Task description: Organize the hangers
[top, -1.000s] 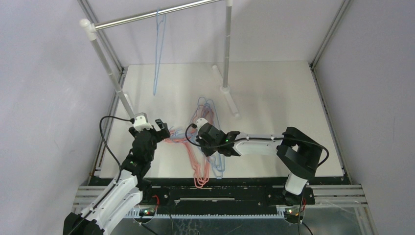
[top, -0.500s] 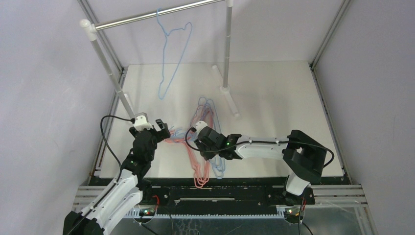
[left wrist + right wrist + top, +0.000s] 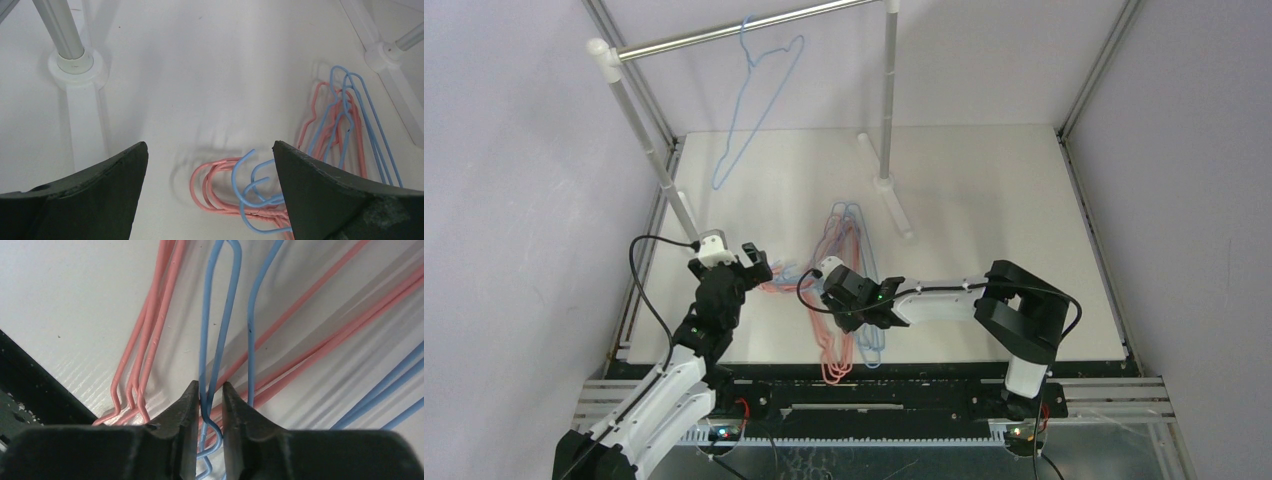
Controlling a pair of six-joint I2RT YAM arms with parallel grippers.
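Note:
One light blue hanger (image 3: 759,95) hangs by its hook from the silver rail (image 3: 724,32), tilted to the left. Several pink and blue hangers (image 3: 844,250) lie in a pile mid-table. My right gripper (image 3: 849,305) is low over the pile's near part. In the right wrist view my right gripper (image 3: 209,387) has its jaws nearly together, closing on the doubled wire of a blue hanger (image 3: 220,315), with pink hangers (image 3: 150,330) lying beside it. My left gripper (image 3: 210,150) stands wide open well above the table, with pink hooks (image 3: 215,182) and blue hooks (image 3: 250,170) lying between its fingers, untouched.
The rail's white posts stand on the table, the left foot (image 3: 75,67) close ahead of my left gripper and the right post (image 3: 889,120) behind the pile. The table's dark near edge (image 3: 30,375) lies close to my right gripper. Walls enclose both sides.
My right gripper has shifted toward the near edge, opened, and closed in on a blue wire. The hung blue hanger has swung left on the rail. The left arm has stayed still.

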